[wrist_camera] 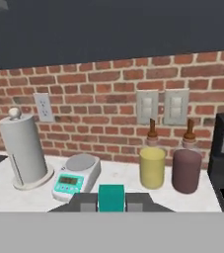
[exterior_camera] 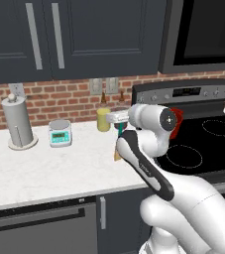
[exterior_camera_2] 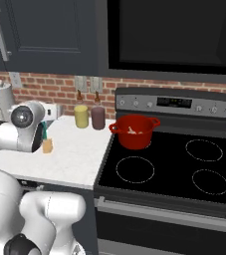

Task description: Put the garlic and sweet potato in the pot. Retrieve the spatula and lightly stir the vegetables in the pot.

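Hand view: claw (wrist_camera: pixel 111 202) clenched on the spatula (wrist_camera: pixel 111 197) (teal handle between its fingertips).

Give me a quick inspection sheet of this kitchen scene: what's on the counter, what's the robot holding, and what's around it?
Surface: white marble counter beside a black stove.
Job's things: red pot sits on the stove's back left burner, something pale inside; spatula hangs upright above the counter, teal handle up, yellow head down.
Clutter: paper towel holder, small kitchen scale, yellow jar, maroon jar, both jars brown-necked.
Gripper: gripper is shut on the spatula's teal handle.
Cables: nothing seen.
Surroundings: brick backsplash with outlets, dark cabinets above, microwave over the stove.
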